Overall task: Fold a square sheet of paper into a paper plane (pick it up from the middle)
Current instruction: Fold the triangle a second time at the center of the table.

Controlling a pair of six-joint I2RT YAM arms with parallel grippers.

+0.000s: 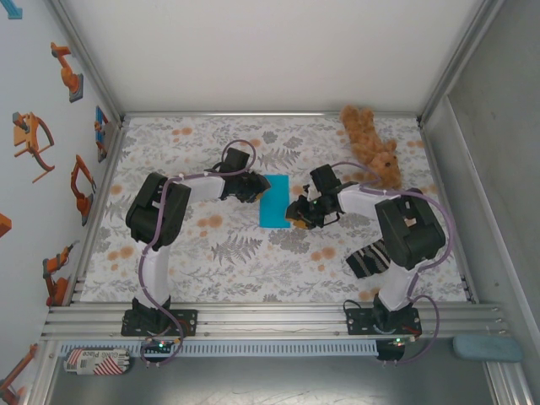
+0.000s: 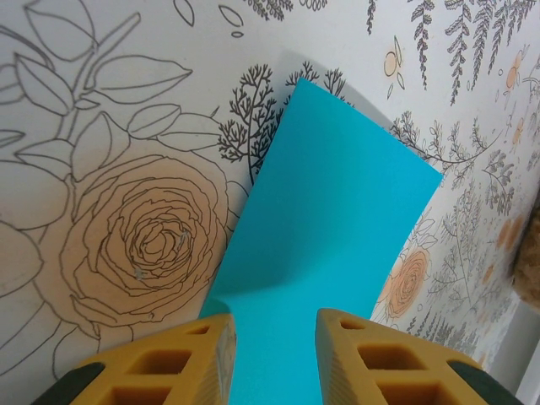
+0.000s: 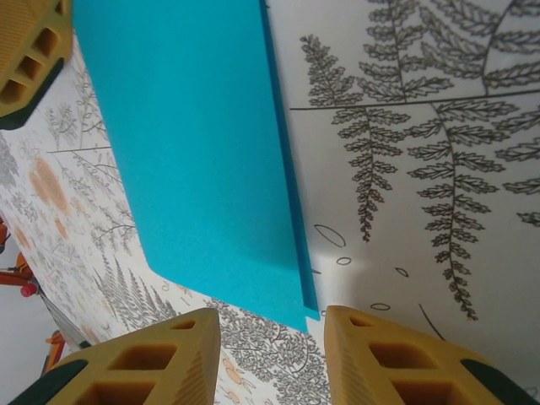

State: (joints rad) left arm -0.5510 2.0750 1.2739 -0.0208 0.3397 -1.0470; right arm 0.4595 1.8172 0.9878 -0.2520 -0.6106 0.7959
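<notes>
Cyan folded sheet point(image 1: 274, 201) runs lengthwise near-to-far.

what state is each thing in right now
square sheet of paper: folded in half into a rectangle, edges slightly offset, lying mostly flat
left gripper: jaws apart, one end of the paper lies between its fingers
right gripper: jaws apart, at the paper's corner, holding nothing
teddy bear: lying down at the far right, untouched
striped cloth: bunched up beside the right arm
</notes>
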